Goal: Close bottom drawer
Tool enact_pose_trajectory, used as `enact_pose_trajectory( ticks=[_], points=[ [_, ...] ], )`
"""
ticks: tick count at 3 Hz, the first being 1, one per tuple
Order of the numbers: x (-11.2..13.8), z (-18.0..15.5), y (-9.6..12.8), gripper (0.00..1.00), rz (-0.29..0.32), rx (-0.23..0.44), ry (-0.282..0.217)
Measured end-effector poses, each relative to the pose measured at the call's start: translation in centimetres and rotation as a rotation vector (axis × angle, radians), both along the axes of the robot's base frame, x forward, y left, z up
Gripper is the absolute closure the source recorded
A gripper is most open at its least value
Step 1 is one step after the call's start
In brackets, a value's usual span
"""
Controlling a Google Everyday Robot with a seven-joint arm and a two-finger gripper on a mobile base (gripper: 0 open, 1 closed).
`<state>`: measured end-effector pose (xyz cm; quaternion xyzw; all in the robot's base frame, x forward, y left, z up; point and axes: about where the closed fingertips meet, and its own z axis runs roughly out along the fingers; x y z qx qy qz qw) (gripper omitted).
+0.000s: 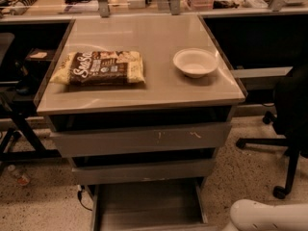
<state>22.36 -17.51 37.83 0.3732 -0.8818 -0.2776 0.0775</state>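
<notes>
Standing open at the cabinet's foot: bottom drawer [147, 208]. On the surface [154, 32] above, snack bag [101, 67] and white bowl [195, 62]. Gripper out of view beyond white arm casing [269, 216], lower right.

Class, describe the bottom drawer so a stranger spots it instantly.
Find the grey cabinet holding a snack bag and bowl. The bottom drawer, lowest of three, alone shows its flat tray. The gripper is out of view; a white arm part shows lower right.
</notes>
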Motion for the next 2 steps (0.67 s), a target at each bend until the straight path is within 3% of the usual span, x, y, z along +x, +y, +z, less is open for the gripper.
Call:
enact_pose_trajectory(
  ticks=[1, 2],
  points=[
    [0.7, -4.33, 0.46, 1.0, -0.06, 0.035, 0.039],
    [0.7, -4.33, 0.46, 1.0, -0.06, 0.035, 0.039]
  ],
)
